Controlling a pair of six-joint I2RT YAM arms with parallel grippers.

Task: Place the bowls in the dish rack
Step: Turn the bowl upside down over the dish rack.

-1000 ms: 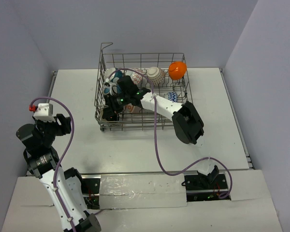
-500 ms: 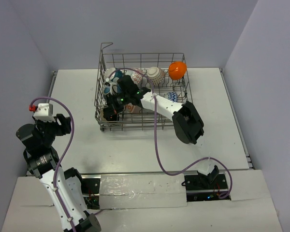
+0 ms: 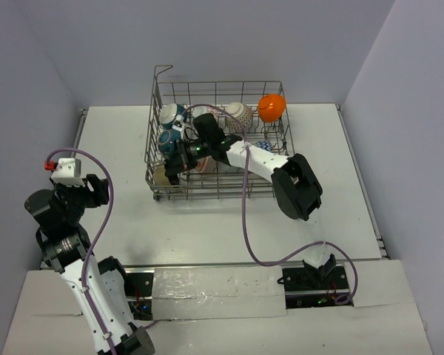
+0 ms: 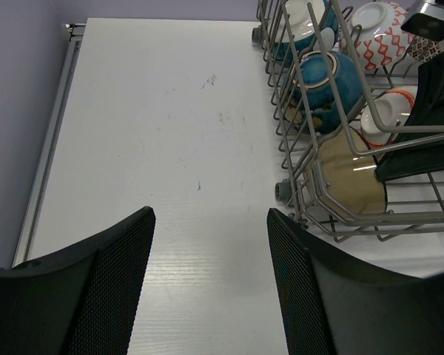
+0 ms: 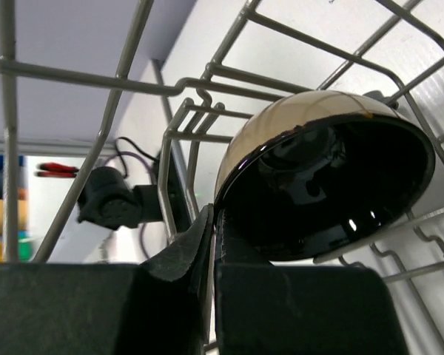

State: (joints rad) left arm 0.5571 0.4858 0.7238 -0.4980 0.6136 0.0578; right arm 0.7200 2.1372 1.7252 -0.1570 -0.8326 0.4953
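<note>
The dish rack [image 3: 220, 194] stands at the back middle of the table, with several bowls in it. A teal bowl [image 3: 169, 140], a white patterned bowl [image 3: 238, 115] and an orange bowl [image 3: 271, 107] stand among the tines. My right gripper [image 3: 175, 167] reaches into the rack's near-left corner. It is shut, its tips [image 5: 211, 218] at the rim of a bowl with a black inside and a tan outside [image 5: 333, 185], which lies tilted on the wires. That tan bowl [image 4: 349, 183] also shows in the left wrist view. My left gripper [image 4: 211, 244] hangs open over bare table, left of the rack.
The rack's raised loop [image 3: 161, 72] sticks up at its far-left corner. A purple cable [image 3: 244, 214] trails from the right arm to the table's near edge. Walls close in the table [image 3: 118, 148] at the back and on both sides.
My right gripper has shut, and its arm has shifted slightly to the right, uncovering the teal bowls on the rack's left side. The left arm has not moved.
</note>
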